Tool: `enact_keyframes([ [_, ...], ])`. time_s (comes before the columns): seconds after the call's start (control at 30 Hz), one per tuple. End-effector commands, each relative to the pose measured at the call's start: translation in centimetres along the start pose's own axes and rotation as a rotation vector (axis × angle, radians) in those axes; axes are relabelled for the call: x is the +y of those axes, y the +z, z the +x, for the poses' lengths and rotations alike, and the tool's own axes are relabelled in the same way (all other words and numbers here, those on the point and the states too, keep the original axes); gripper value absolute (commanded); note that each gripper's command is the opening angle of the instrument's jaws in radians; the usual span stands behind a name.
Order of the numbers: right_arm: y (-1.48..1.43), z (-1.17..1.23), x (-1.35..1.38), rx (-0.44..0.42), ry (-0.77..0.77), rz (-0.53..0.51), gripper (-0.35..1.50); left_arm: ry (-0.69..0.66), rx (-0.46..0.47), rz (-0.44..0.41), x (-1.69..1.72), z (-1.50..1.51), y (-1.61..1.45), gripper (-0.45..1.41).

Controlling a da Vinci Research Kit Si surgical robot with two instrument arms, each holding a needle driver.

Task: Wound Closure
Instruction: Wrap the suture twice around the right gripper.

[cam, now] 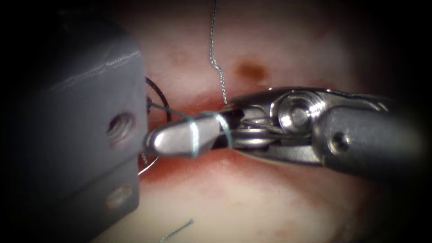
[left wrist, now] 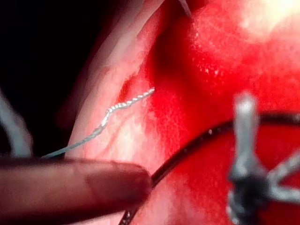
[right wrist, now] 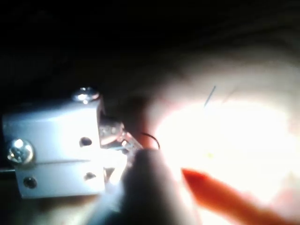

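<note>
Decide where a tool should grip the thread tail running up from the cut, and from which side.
Probably the straight stretch of the thread tail above its kink, from the right: there it crosses bare tissue, while its lower end meets the right tool, looped with thread beside the needle. Either tool's hold is unclear.

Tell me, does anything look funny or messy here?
Yes: thread is looped around the right gripper instead of lying loose. Red fluid is smeared on the tissue beneath it.
</note>
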Motion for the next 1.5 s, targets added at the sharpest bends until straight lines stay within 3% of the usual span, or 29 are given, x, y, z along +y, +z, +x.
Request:
enact_keyframes([
  [0.03, 0.09, 0.11, 0.0, -0.002, -0.005, 0.004, -0.35, -0.004, -0.002, 0.004, 0.09, -0.06, -0.05, -0.45],
  [0.27, 0.02, 0.21, -0.02, 0.052, -0.06, 0.001, -0.35, -0.017, -0.004, 0.045, 0.03, -0.07, -0.07, -0.45],
  [0.47, 0.04, 0.27, -0.01, 0.17, -0.203, -0.008, -0.35, -0.034, -0.001, 0.056, -0.04, -0.12, -0.05, -0.45],
  [0.5, 0.04, 0.3, -0.02, 0.232, -0.29, -0.019, -0.35, -0.039, -0.005, 0.058, -0.05, -0.13, -0.05, -0.45],
  [0.57, 0.06, 0.32, -0.04, 0.239, -0.361, -0.024, -0.35, -0.041, -0.005, 0.058, -0.06, -0.15, -0.05, -0.45],
  [0.7, 0.12, 0.3, -0.07, 0.156, -0.491, -0.039, -0.35, -0.047, -0.012, 0.058, -0.06, -0.19, -0.04, -0.45],
  [0.73, 0.16, 0.29, -0.08, 0.141, -0.533, -0.176, -0.35, -0.051, -0.014, 0.057, -0.07, -0.21, -0.04, -0.45],
  [0.77, 0.16, 0.29, -0.08, 0.141, -0.533, -0.176, -0.35, -0.051, -0.014, 0.057, -0.07, -0.21, -0.04, -0.45],
  [0.8, 0.21, 0.28, -0.09, 0.102, -0.576, -0.293, -0.35, -0.054, -0.016, 0.056, -0.09, -0.23, -0.04, -0.45],
  [0.87, 0.27, 0.28, -0.09, 0.053, -0.617, -0.414, -0.35, -0.061, -0.02, 0.056, -0.12, -0.25, -0.05, -0.45],
  [0.93, 0.29, 0.28, -0.09, 0.041, -0.633, -0.457, -0.35, -0.062, -0.02, 0.056, -0.12, -0.26, -0.05, -0.45],
  [0.97, 0.34, 0.27, -0.05, -0.017, -0.683, -0.624, -0.35, -0.064, -0.022, 0.056, -0.14, -0.27, -0.06, -0.45],
  [1.07, 0.41, 0.26, 0.01, -0.089, -0.752, -0.841, -0.35, -0.064, -0.022, 0.059, -0.15, -0.27, -0.06, -0.45],
  [1.17, 0.48, 0.28, 0.02, -0.112, -0.821, -0.967, -0.35, -0.064, -0.022, 0.058, -0.15, -0.27, -0.06, -0.45],
  [1.3, 0.54, 0.27, 0.06, -0.284, -0.886, -1.174, -0.35, -0.066, -0.021, 0.056, -0.16, -0.28, -0.05, -0.45],
  [1.47, 0.55, 0.27, 0.08, -0.315, -0.921, -1.288, -0.35, -0.062, -0.022, 0.059, -0.15, -0.26, -0.06, -0.45],
  [1.5, 0.53, 0.28, 0.07, -0.319, -0.936, -1.353, -0.35, -0.061, -0.023, 0.059, -0.15, -0.25, -0.06, -0.45],
])
